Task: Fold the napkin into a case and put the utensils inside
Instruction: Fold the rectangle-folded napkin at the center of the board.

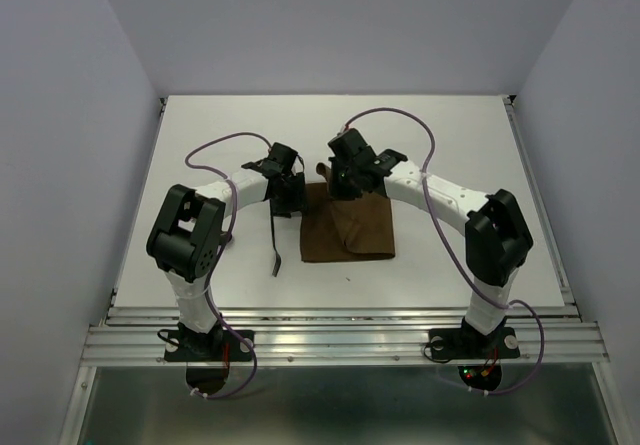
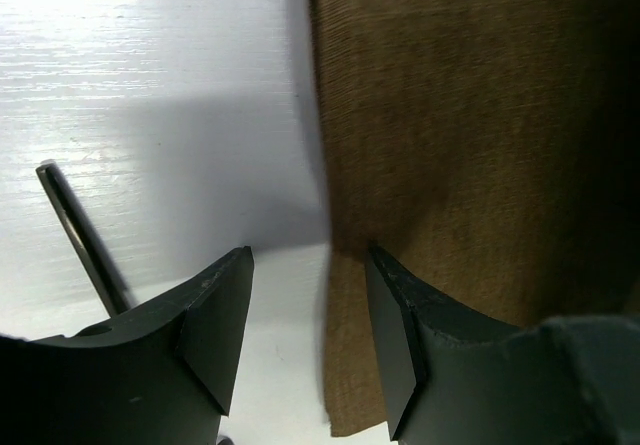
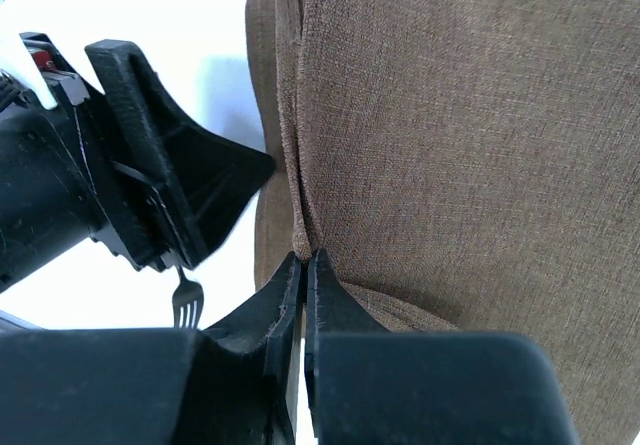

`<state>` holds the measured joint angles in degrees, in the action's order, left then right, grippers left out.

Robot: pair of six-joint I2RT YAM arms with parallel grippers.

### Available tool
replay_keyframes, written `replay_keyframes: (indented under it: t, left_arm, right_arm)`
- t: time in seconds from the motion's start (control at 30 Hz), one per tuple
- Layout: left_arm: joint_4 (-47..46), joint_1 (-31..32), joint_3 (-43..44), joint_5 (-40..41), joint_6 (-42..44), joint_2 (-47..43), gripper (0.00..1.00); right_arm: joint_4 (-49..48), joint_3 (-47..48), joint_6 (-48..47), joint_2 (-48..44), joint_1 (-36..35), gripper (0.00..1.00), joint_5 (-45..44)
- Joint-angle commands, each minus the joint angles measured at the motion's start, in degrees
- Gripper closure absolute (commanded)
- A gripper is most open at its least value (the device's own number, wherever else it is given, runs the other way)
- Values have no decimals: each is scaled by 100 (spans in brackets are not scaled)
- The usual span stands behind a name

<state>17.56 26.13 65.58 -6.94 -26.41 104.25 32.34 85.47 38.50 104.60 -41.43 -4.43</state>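
Centre frame, the dark brown cloth napkin [image 1: 350, 235] is only part-folded, pinched by the right hand [image 3: 305, 257], the left hand [image 2: 310, 255] open, thin dark metal utensils [image 1: 275, 245] not yet inserted.

A white tabletop [image 1: 450, 165] sits boxed in by plain pale lavender-grey walls [image 1: 340, 25] at the back and both sides. A ribbed aluminium rail [image 1: 340, 337] runs along its near edge, and soft light leaves blurred shadows on the white surface.

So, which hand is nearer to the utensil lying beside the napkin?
Left. The left hand hovers over the utensil's far end, at the napkin's left edge; the right hand is further right, pinching the napkin.
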Motion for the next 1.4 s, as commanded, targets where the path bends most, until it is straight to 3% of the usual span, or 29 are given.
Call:
replay_keyframes:
  t: [0.0, 1.37]
  left_arm:
    - [2, -11, -195, -141, 49, 87, 40]
    - [98, -11, -125, 34, 84, 342, 41]
  right_arm:
    - [-237, 347, 52, 254, -102, 99, 179]
    - [-342, 1104, 149, 878, -656, 99, 540]
